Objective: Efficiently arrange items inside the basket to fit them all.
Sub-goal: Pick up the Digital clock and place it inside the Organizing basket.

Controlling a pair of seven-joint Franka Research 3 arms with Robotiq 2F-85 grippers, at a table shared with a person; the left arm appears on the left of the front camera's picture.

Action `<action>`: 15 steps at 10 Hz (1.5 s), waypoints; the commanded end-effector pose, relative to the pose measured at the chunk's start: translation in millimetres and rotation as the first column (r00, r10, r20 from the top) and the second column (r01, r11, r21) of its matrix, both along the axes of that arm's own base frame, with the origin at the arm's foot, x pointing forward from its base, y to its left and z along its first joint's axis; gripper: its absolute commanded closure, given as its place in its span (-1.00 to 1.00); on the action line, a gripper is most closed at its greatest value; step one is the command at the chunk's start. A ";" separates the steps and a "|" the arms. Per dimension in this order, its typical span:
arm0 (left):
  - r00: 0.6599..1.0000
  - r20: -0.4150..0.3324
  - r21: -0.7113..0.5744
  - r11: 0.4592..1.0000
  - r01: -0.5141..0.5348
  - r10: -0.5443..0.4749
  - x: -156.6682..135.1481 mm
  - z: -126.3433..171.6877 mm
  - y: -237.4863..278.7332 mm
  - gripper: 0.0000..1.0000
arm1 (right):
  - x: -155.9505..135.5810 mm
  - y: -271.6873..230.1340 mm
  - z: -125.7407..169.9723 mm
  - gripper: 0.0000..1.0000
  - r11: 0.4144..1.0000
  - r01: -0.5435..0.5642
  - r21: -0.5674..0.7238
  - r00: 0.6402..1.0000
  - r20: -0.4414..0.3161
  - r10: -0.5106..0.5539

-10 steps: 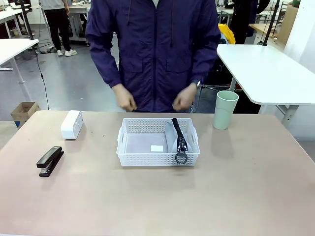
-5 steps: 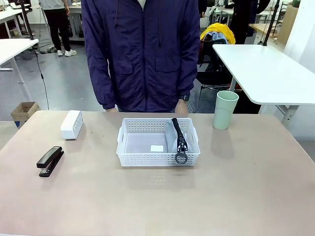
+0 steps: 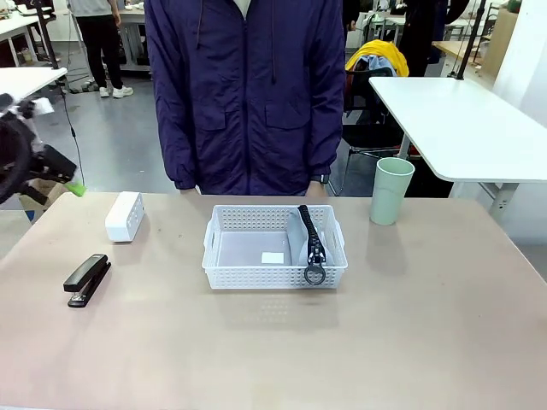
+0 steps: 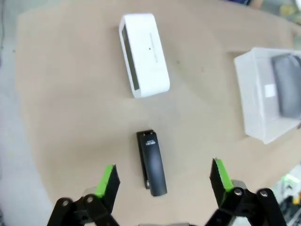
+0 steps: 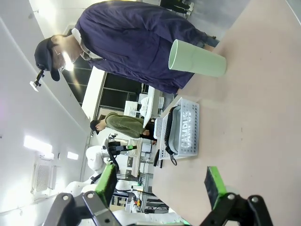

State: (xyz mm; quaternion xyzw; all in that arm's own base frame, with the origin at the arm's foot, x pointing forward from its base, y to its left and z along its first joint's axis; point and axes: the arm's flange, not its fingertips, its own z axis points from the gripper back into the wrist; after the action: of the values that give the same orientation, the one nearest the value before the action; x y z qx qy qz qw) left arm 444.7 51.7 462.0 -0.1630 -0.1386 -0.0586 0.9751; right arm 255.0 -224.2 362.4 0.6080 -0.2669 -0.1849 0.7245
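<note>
I see my left gripper [image 4: 163, 169] spread wide, empty, over the stapler [image 4: 152, 162]; right gripper [image 5: 161, 173] also wide, empty. Pouch [image 3: 297, 242] sits in basket [image 3: 256, 278].

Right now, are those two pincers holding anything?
Left pincer: open, holding nothing, above the stapler.
Right pincer: open, holding nothing.
</note>
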 end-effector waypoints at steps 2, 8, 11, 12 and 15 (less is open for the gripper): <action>1.000 0.000 0.000 1.000 0.000 0.000 0.0 0.0 0.0 -1.00 | 0.3 -0.1 1.2 -1.00 1.000 0.007 0.005 1.000 0.023 -0.007; 0.994 -0.109 0.295 0.955 0.033 -0.001 44.9 -8.3 -58.9 -1.00 | 0.3 -0.1 1.2 -1.00 1.000 0.007 0.005 1.000 0.023 -0.007; 0.993 -0.120 0.279 0.960 0.037 -0.004 78.1 -34.7 -75.3 -1.00 | 0.3 -0.1 1.2 -1.00 1.000 0.007 0.005 1.000 0.023 -0.007; 0.994 -0.094 0.265 0.964 -0.023 0.050 86.0 -40.8 -78.2 -1.00 | 0.3 -0.1 1.2 -1.00 1.000 0.007 0.005 1.000 0.023 -0.007; 0.990 -0.095 0.289 0.955 -0.069 0.100 108.1 -49.6 -92.5 -1.00 | 0.3 -0.1 1.2 -1.00 1.000 0.007 0.005 1.000 0.023 -0.007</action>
State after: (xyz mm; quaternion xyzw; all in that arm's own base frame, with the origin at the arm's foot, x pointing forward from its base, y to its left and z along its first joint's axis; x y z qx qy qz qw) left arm 547.0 -33.1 408.5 -0.0289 -0.0768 -0.0442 0.9956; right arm 254.1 -224.9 362.0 0.6090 -0.2666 -0.1860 0.7235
